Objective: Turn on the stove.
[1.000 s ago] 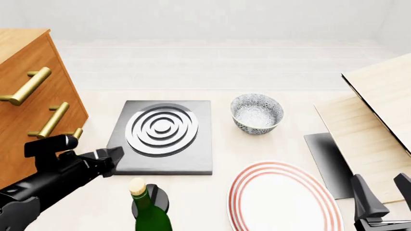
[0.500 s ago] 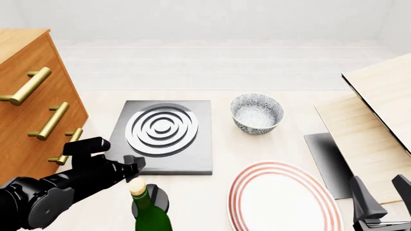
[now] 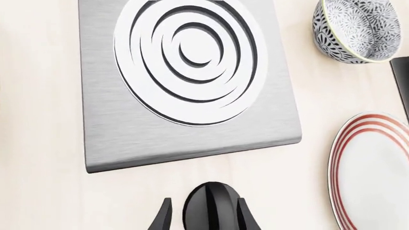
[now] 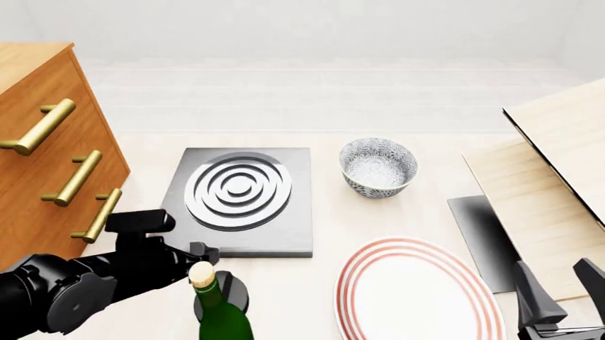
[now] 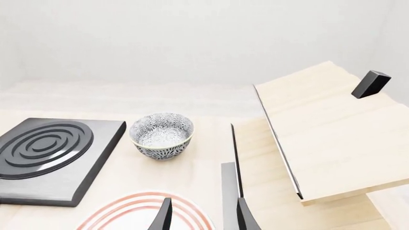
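Note:
The stove (image 4: 283, 234) is a dark-grey square slab left of the table's centre, with a ringed silver burner (image 4: 238, 190). It also fills the left wrist view, stove (image 3: 108, 134). Its small black knob (image 4: 232, 292) sits on the table in front of the slab, partly behind a green bottle. My left gripper (image 4: 202, 253) hovers by the slab's front edge, just above the knob. In the left wrist view the knob (image 3: 208, 211) shows between the spread fingers of the left gripper (image 3: 204, 218), with small gaps on both sides. My right gripper (image 4: 563, 294) is open at the near right, holding nothing.
A green bottle (image 4: 222, 319) with a gold cap stands right beside the knob. A red-rimmed plate (image 4: 416, 290) lies in front, a patterned bowl (image 4: 378, 166) behind it. A wooden cabinet (image 4: 38, 205) with brass handles is at left. Wooden boards (image 4: 557, 177) and a dark panel (image 4: 482, 241) are at right.
My left arm has swung right and nearer, from the stove's front left corner to above the knob. The right arm has stayed still.

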You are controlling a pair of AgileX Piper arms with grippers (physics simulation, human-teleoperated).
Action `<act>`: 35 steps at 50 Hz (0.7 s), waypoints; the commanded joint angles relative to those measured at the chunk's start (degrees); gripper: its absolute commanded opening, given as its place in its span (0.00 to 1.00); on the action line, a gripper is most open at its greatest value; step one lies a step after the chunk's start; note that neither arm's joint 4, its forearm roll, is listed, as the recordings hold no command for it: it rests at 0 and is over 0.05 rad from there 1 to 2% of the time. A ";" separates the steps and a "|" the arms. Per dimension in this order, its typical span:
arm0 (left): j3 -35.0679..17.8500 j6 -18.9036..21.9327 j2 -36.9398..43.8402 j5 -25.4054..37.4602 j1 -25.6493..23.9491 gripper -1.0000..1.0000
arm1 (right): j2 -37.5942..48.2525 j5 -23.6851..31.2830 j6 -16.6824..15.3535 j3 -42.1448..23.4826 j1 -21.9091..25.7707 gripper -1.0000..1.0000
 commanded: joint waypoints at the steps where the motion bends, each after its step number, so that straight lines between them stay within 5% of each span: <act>1: -0.22 1.22 3.55 -1.29 0.64 1.00 | -0.03 0.35 0.03 0.00 0.24 1.00; 24: 2.40 -4.55 5.38 -5.84 -5.05 1.00 | -0.05 0.90 -0.02 0.00 0.84 1.00; 35: 2.48 -4.02 7.13 -7.59 -4.74 1.00 | -0.05 1.10 -0.23 0.00 1.09 1.00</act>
